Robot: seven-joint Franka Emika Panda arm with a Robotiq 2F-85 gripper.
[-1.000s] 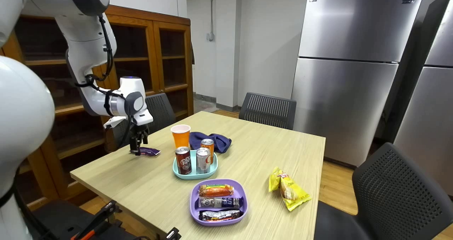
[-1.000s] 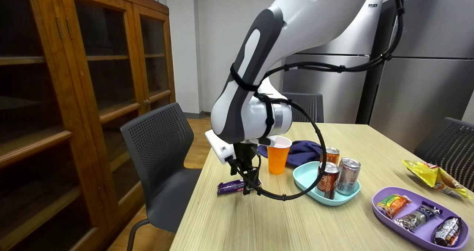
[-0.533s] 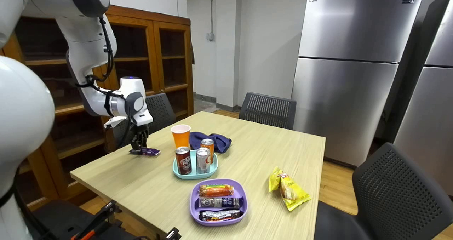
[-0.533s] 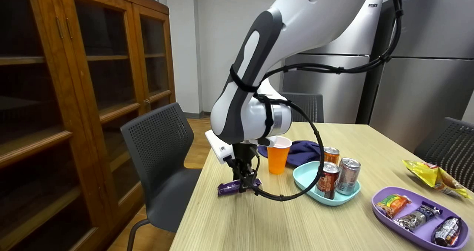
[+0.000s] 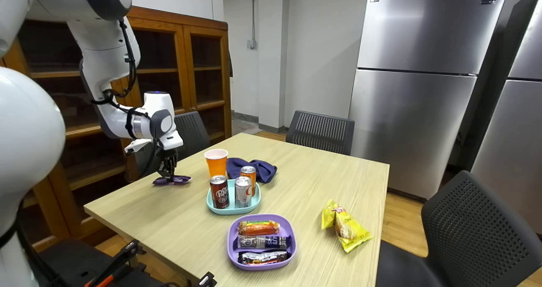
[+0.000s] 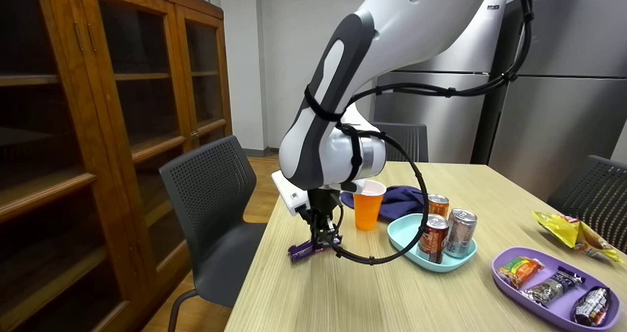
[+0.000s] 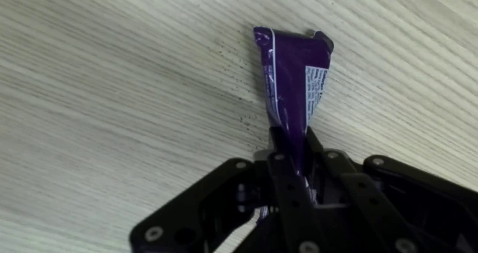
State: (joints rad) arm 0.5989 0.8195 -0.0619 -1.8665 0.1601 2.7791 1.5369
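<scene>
Both gripper fingers [image 7: 277,138] clamp one purple-wrapped snack bar [image 7: 293,74], which sticks out past them at either end; it still touches the table [image 5: 296,172]. Only the wrist view shows the bar's nutrition label [image 7: 316,84] and dark specks [image 7: 246,120] beside the fingers. Both exterior views add one orange cup [image 5: 217,166] near them, one navy cloth [image 6: 401,202] beyond it, three soda cans [image 5: 243,192] farther off on a turquoise tray [image 6: 404,231], and, well apart, three wrapped snacks [image 5: 262,241] on a purple tray [image 6: 558,306] and one yellow snack bag [image 5: 345,227].

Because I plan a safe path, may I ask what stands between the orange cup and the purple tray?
The light blue tray with three drink cans, as both exterior views show.
</scene>
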